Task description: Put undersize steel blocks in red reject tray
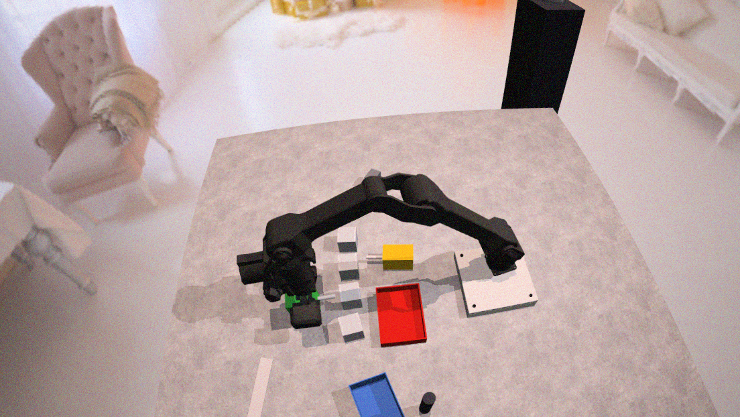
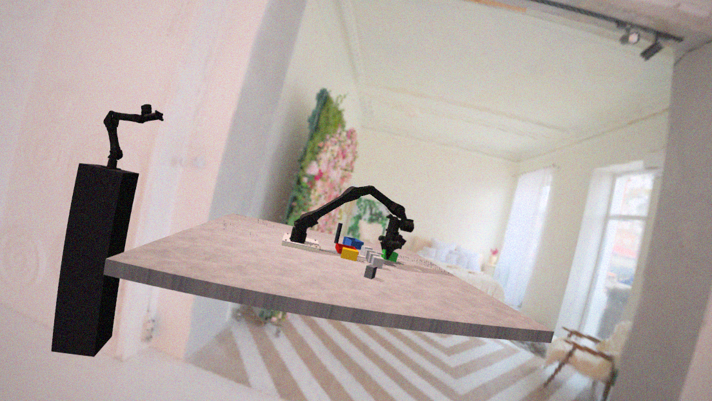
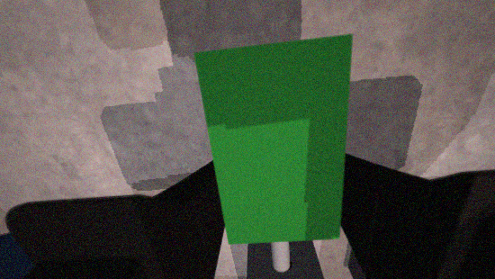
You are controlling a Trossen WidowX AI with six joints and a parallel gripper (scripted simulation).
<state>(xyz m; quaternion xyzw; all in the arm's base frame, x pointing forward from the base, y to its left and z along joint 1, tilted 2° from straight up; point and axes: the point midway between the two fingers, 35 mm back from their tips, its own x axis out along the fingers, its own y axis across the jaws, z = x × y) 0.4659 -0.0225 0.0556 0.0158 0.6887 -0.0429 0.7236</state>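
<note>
currently, the red reject tray (image 1: 401,316) (image 2: 338,247) holds no steel blocks.
</note>
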